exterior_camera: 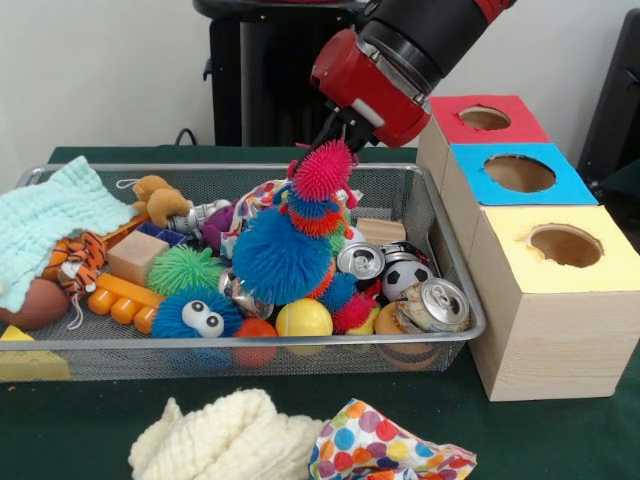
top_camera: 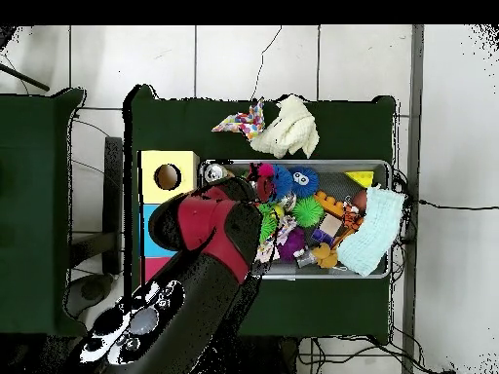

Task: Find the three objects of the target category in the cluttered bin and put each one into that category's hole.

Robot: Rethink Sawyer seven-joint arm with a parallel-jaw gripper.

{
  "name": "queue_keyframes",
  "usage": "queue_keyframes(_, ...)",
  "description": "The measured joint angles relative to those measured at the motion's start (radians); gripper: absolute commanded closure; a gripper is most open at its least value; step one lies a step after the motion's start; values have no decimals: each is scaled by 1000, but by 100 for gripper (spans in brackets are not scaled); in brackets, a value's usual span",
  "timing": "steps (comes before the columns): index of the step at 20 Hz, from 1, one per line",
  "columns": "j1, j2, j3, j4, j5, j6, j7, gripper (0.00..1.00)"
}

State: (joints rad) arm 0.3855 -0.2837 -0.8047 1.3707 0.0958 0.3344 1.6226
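My gripper [exterior_camera: 336,146] hangs over the middle of the wire mesh bin [exterior_camera: 462,292] and is shut on the pink top of a string of fuzzy pom balls [exterior_camera: 322,172]. The string stands upright, running down through orange and blue poms to a big blue pom [exterior_camera: 280,256] resting on the pile. The pink pom hides the fingertips. Three boxes with holes stand right of the bin: red [exterior_camera: 484,118], blue [exterior_camera: 519,173] and yellow [exterior_camera: 565,245]. In the overhead view the arm [top_camera: 210,229] covers the gripper and much of the bin's left side [top_camera: 380,166].
The bin also holds two drink cans [exterior_camera: 361,262] [exterior_camera: 435,305], a small soccer ball [exterior_camera: 405,275], a yellow ball [exterior_camera: 303,318], a green spiky ball [exterior_camera: 183,268], a wooden block [exterior_camera: 137,257] and a teal cloth [exterior_camera: 50,225]. A cream knit cloth [exterior_camera: 220,440] and a dotted cloth [exterior_camera: 385,450] lie outside it.
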Motion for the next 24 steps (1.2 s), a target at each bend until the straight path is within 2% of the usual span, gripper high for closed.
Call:
queue_keyframes(11, 2, 13, -35, -10, 11, 29, 0, 100)
queue_keyframes(12, 1, 15, -40, -12, 18, 33, 1, 0)
queue_keyframes(24, 1, 15, -56, -24, 43, 35, 1, 0)
